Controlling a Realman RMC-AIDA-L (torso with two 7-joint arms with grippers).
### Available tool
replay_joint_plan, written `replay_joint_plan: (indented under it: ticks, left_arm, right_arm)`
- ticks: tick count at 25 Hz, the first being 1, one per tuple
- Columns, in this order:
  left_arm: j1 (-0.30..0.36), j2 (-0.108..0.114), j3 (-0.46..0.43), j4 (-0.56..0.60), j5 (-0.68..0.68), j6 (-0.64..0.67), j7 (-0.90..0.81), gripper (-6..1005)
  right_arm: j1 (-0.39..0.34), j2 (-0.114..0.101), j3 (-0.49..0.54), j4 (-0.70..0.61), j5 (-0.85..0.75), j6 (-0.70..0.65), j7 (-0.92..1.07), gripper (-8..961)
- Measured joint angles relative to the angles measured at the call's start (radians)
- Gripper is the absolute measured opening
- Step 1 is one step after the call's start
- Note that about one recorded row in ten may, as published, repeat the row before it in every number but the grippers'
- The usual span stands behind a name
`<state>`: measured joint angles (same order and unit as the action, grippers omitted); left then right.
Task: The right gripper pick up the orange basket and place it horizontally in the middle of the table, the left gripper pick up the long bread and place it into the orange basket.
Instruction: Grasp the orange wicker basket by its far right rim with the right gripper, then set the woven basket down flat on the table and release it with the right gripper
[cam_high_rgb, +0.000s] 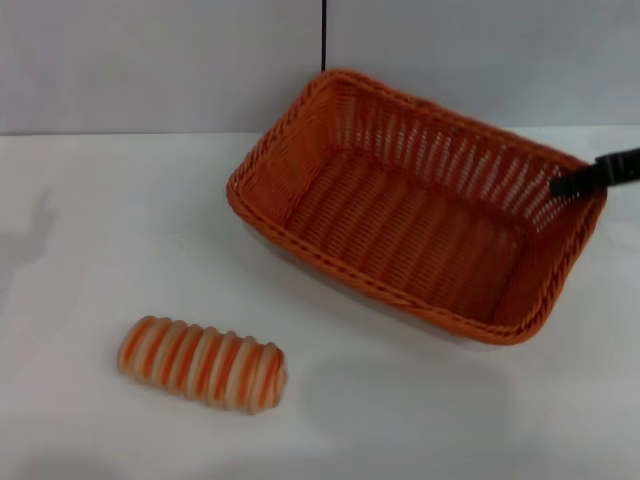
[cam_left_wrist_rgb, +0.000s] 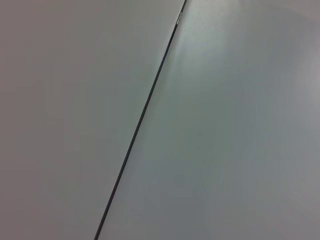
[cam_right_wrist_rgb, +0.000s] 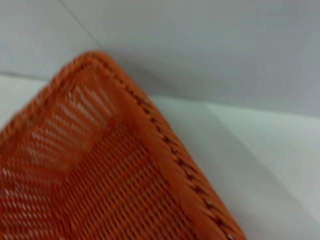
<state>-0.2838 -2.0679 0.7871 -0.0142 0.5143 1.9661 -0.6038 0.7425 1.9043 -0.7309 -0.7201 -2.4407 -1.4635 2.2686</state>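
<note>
While reaching from the right, right end effector (cam_high_rgb: 572, 184) is at orange basket (cam_high_rgb: 400, 215) rim; long bread (cam_high_rgb: 202, 363) is lying near-left on white surface (cam_high_rgb: 100, 240).

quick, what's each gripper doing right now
Left gripper: not in view.
Right gripper: at the far right rim of the orange basket; only a dark tip shows, so open or closed cannot be told.

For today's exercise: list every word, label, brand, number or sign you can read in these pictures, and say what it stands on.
None: no readable text in any view.
The orange basket, the long bread and the table bear no lettering.
The right tool at the basket's rim shows no marking.
</note>
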Motion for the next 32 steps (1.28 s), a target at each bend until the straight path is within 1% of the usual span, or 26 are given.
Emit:
replay_joint_plan:
  ticks: [1, 2, 5, 6, 9, 14, 16, 17, 18, 20, 21, 22, 23, 24, 25, 26, 29, 30, 32]
  left_arm:
    - [0.002, 0.0, 0.0, 0.001, -0.004, 0.002, 0.006, 783]
    - [0.002, 0.0, 0.0, 0.001, -0.004, 0.002, 0.006, 783]
    - [0.003, 0.0, 0.0, 0.001, -0.006, 0.002, 0.012, 783]
    - [0.003, 0.0, 0.0, 0.001, -0.006, 0.002, 0.013, 783]
    - [0.003, -0.001, -0.002, 0.0, -0.008, 0.003, 0.014, 783]
    - [0.003, -0.001, -0.002, 0.0, -0.008, 0.004, 0.014, 782]
    - [0.004, -0.001, -0.002, 0.0, -0.008, 0.004, 0.014, 782]
    - [0.005, -0.001, -0.002, 0.0, -0.008, 0.004, 0.014, 782]
    - [0.007, -0.001, -0.002, 0.0, -0.007, 0.004, 0.015, 782]
    - [0.01, 0.0, 0.0, 0.001, -0.004, 0.004, 0.015, 782]
    - [0.013, 0.001, 0.003, 0.005, -0.002, 0.005, 0.015, 782]
    - [0.015, 0.001, 0.007, 0.009, 0.0, 0.005, 0.013, 782]
    - [0.015, 0.001, 0.007, 0.009, 0.0, 0.005, 0.013, 782]
    - [0.016, 0.001, 0.007, 0.01, 0.001, 0.005, 0.011, 782]
    - [0.018, 0.001, 0.008, 0.01, 0.001, 0.005, 0.011, 782]
    - [0.018, 0.001, 0.008, 0.01, 0.001, 0.005, 0.011, 782]
    - [0.02, 0.002, 0.008, 0.01, 0.001, 0.005, 0.008, 782]
    - [0.022, 0.002, 0.01, 0.009, 0.003, 0.004, 0.008, 782]
    - [0.024, 0.002, 0.013, 0.009, 0.005, 0.004, 0.01, 782]
  right_arm:
    - [-0.02, 0.002, 0.0, -0.02, 0.056, 0.001, -0.01, 173]
    - [-0.02, 0.002, 0.0, -0.02, 0.056, 0.001, -0.01, 173]
    - [-0.052, 0.002, 0.001, -0.043, 0.15, 0.001, -0.029, 173]
    - [-0.074, 0.001, 0.002, -0.055, 0.219, -0.001, -0.046, 173]
    - [-0.108, -0.003, 0.002, -0.066, 0.322, -0.012, -0.081, 174]
    - [-0.118, -0.003, 0.002, -0.075, 0.349, -0.029, -0.099, 174]
    - [-0.12, -0.004, 0.002, -0.085, 0.357, -0.054, -0.11, 174]
    - [-0.12, -0.009, 0.002, -0.093, 0.358, -0.089, -0.116, 174]
    - [-0.12, -0.009, 0.002, -0.093, 0.358, -0.089, -0.116, 174]
    - [-0.119, -0.021, 0.003, -0.106, 0.358, -0.144, -0.118, 174]
    - [-0.119, -0.021, 0.003, -0.106, 0.358, -0.144, -0.118, 174]
    - [-0.118, -0.034, -0.002, -0.117, 0.354, -0.184, -0.118, 174]
    - [-0.118, -0.034, -0.002, -0.117, 0.354, -0.184, -0.118, 174]
    - [-0.118, -0.042, -0.005, -0.124, 0.353, -0.204, -0.118, 174]
    - [-0.12, -0.055, -0.006, -0.137, 0.352, -0.242, -0.12, 174]
    - [-0.12, -0.055, -0.006, -0.137, 0.352, -0.242, -0.12, 174]
    - [-0.128, -0.076, -0.005, -0.15, 0.342, -0.306, -0.139, 173]
    - [-0.135, -0.086, -0.004, -0.155, 0.328, -0.336, -0.162, 173]
    - [-0.137, -0.089, -0.005, -0.156, 0.317, -0.35, -0.177, 173]
